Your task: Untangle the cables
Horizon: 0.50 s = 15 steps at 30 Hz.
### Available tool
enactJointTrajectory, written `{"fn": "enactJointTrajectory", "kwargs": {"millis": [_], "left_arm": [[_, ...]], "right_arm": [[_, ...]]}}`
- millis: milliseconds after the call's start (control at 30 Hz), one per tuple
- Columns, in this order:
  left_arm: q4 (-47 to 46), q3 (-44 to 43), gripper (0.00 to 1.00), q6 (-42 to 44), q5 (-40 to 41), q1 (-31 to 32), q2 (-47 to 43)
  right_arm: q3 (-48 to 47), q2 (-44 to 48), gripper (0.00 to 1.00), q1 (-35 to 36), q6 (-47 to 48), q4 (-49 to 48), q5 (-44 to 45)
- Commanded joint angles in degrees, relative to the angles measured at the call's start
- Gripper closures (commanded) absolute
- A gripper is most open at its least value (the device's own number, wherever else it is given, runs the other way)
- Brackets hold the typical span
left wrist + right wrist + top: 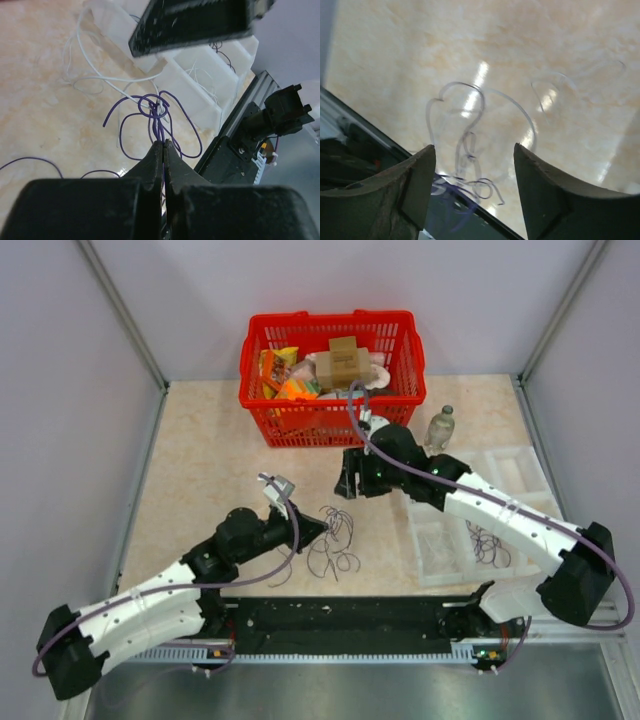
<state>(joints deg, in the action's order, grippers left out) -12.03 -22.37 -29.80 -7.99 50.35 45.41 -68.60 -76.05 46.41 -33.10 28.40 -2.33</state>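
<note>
The left tool (163,146) is clenched on a dark purple cable (159,131), its tips pressed together with the strand pinched between them just short of the knot (156,107). The right tool (472,152) hangs released, jaws wide apart, above the same tangle. The tangle hangs from the left tool above the counter (200,450) near its middle, just left of the white tray (440,560).

To do this step well, I judge the left should act as a firm anchor. The right should come down onto a single loop on the far side of the knot and draw it away slowly, low over the counter, so the crossing opens rather than cinches. It should pick one strand only (the right wrist view is blurred, so which loop sits directly beneath it cannot be told). A white cable (107,80) runs close by the purple loops toward the tray. Whether it is caught in the knot is unclear, and dragging it along would spoil the gain.

The cables are thin, limp, smooth-sheathed wires in loose rounded loops. The counter is glossy marbled beige and throws bright reflections. The tray is translucent white plastic with straight-walled compartments, one holding further wires (488,545).
</note>
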Motion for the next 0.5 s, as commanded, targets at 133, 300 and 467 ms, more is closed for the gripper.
{"fn": "enactJointTrajectory", "kwargs": {"millis": [133,300,467], "left_arm": [[22.39,-9.17,1.00,-0.08,7.37,0.10,-8.49],[22.23,-11.20,1.00,0.09,7.46,0.10,-7.35],[22.49,-13.92,1.00,-0.96,5.00,0.10,-5.94]], "right_arm": [[6.63,9.24,0.18,-2.64,9.99,6.14,-0.31],[11.98,15.40,0.17,-0.81,5.16,-3.48,-9.34],[14.28,14.01,0.46,7.46,8.22,-16.53,-9.98]]}}
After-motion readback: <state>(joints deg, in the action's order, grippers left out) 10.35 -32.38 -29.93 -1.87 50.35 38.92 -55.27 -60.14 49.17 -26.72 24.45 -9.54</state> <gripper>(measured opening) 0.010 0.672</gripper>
